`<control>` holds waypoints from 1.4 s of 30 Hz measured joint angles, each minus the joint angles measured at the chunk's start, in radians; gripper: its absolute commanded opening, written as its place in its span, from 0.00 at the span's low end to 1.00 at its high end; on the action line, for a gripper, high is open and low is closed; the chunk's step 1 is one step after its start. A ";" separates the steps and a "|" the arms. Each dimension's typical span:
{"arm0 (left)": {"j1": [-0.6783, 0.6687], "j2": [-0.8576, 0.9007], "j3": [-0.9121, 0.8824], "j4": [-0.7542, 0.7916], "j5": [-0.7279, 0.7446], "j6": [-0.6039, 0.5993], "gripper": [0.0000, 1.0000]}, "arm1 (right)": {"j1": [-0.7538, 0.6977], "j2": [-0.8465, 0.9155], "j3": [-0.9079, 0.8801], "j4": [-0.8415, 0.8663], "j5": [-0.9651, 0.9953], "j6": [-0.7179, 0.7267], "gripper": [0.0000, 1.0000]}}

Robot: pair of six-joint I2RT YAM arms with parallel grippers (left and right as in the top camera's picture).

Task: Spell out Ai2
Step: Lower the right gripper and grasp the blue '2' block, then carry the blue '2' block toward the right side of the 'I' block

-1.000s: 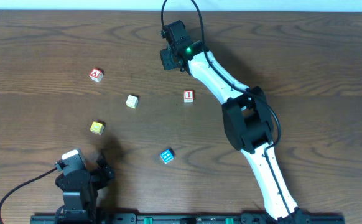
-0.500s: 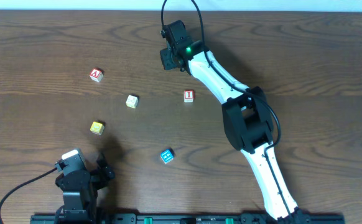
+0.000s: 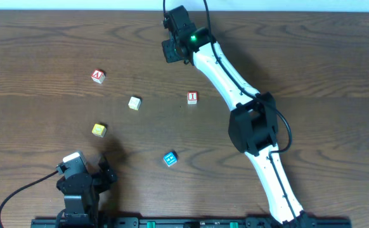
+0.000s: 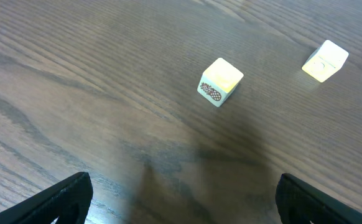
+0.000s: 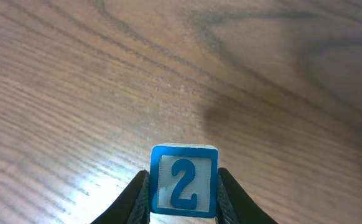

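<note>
My right gripper (image 3: 171,52) is at the far middle of the table, shut on the blue "2" cube (image 5: 184,180), which it holds above the wood; both fingers press the cube's sides. The red "A" cube (image 3: 97,76) lies at the left. The red "I" cube (image 3: 192,97) lies below and right of the right gripper. My left gripper (image 3: 99,174) is open and empty at the near left edge; its wide-apart fingertips (image 4: 66,196) show low in the left wrist view.
A yellow cube (image 3: 99,130) (image 4: 220,81) and a pale cream cube (image 3: 134,102) (image 4: 325,60) lie at left centre, ahead of the left gripper. Another blue cube (image 3: 169,158) lies near the front middle. The right arm (image 3: 235,88) stretches across the table's right half.
My right gripper, with the "2" cube, has shifted a little toward the far edge of the table. The left arm and the loose cubes have not moved.
</note>
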 measured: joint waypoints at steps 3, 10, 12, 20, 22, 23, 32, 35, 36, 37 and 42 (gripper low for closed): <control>0.000 0.000 0.000 0.000 0.000 0.000 0.95 | 0.000 0.000 0.051 -0.069 0.000 0.000 0.01; 0.000 0.000 0.000 0.000 0.000 0.000 0.95 | -0.003 0.000 0.137 -0.196 0.000 0.000 0.01; 0.000 0.000 0.000 0.000 0.000 0.000 0.95 | -0.006 0.000 0.154 -0.237 0.001 0.000 0.01; 0.000 0.000 0.000 0.000 0.000 0.000 0.95 | -0.017 -0.001 0.162 -0.354 0.007 -0.002 0.02; 0.000 0.000 0.000 0.000 0.000 0.000 0.95 | -0.017 -0.001 0.162 -0.367 0.012 -0.015 0.02; 0.000 0.000 0.000 0.000 0.000 0.000 0.95 | -0.017 -0.001 0.162 -0.370 0.013 -0.026 0.02; 0.000 0.000 0.000 0.000 0.000 0.000 0.96 | -0.057 -0.057 0.162 -0.491 -0.031 -0.087 0.02; 0.000 0.000 0.000 0.000 0.000 0.000 0.95 | -0.076 -0.085 0.162 -0.512 -0.042 -0.090 0.02; 0.000 0.000 0.000 0.000 0.000 0.000 0.95 | -0.081 -0.098 0.162 -0.515 -0.045 -0.090 0.01; 0.000 0.000 0.000 0.000 0.000 0.000 0.95 | -0.083 -0.108 0.162 -0.515 -0.047 -0.091 0.02; 0.000 0.000 0.000 0.000 0.000 0.000 0.95 | -0.093 -0.163 0.162 -0.512 -0.052 -0.094 0.02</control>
